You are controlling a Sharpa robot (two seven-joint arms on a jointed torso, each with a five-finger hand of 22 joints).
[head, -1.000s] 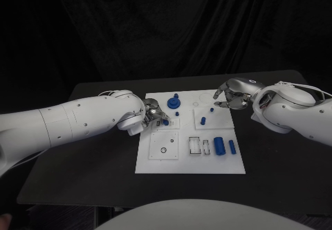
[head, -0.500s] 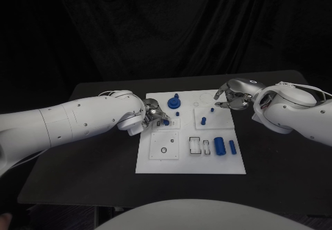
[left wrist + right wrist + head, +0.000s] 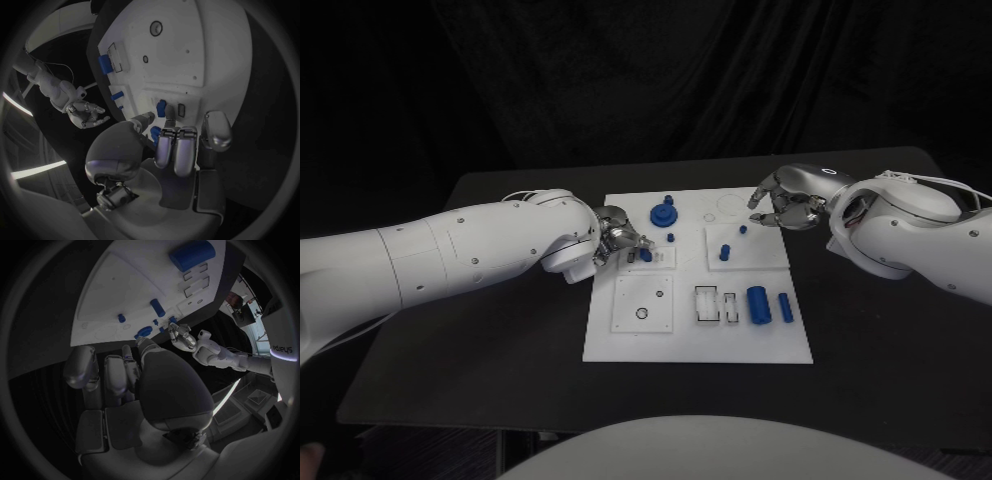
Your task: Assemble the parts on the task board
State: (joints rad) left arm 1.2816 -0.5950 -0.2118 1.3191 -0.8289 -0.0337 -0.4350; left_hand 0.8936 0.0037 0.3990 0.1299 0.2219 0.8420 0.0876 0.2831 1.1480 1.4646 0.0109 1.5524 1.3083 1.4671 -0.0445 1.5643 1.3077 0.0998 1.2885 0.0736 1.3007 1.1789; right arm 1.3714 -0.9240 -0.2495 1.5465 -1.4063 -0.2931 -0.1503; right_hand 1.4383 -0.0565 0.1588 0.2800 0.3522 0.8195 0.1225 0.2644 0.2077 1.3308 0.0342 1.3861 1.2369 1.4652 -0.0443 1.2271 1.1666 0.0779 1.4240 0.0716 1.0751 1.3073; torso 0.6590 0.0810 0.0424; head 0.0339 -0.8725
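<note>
Blue peg [image 3: 645, 255] sits pinched at the fingertips of the left hand [image 3: 620, 243], over the white board [image 3: 697, 330] on the black worktop [image 3: 502, 330]. The right hand [image 3: 783, 210], fingers spread and holding nothing, hovers beside a small blue pin [image 3: 741, 229].

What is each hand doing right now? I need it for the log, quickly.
Left hand: pinches a small blue part at the white task board.
Right hand: open, holding nothing, fingers apart.
</note>
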